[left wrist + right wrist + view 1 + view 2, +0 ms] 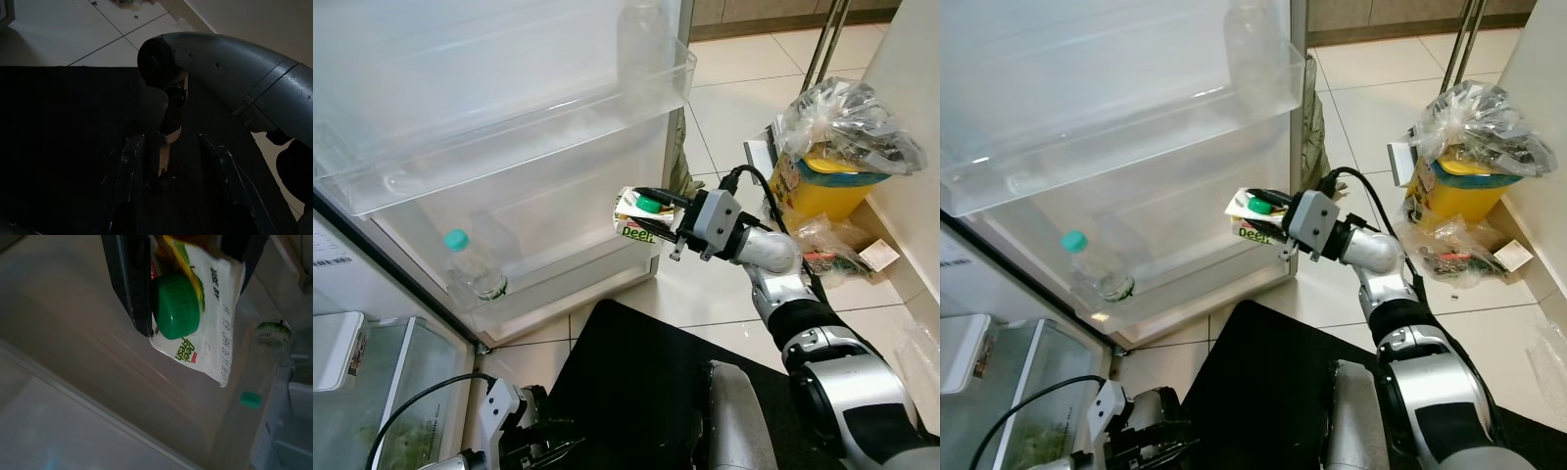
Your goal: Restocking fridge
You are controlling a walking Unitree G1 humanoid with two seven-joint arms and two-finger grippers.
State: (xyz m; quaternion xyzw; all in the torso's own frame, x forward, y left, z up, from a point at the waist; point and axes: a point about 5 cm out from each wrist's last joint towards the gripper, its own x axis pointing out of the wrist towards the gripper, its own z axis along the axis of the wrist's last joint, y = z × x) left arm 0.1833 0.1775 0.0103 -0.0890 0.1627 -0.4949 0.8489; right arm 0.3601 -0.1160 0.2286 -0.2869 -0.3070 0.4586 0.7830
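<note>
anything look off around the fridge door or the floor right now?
Mostly fine. The right gripper holds a juice carton beside the lower door shelf, where a bottle stands upright. The oddity is on the floor: an overstuffed clear bag bulging over a yellow bin, with wrappers lying loose beside it.

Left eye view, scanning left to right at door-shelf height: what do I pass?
Water bottle in the lower door shelf → carton with green cap → right tool holding it → yellow bin with bagged trash.
</note>
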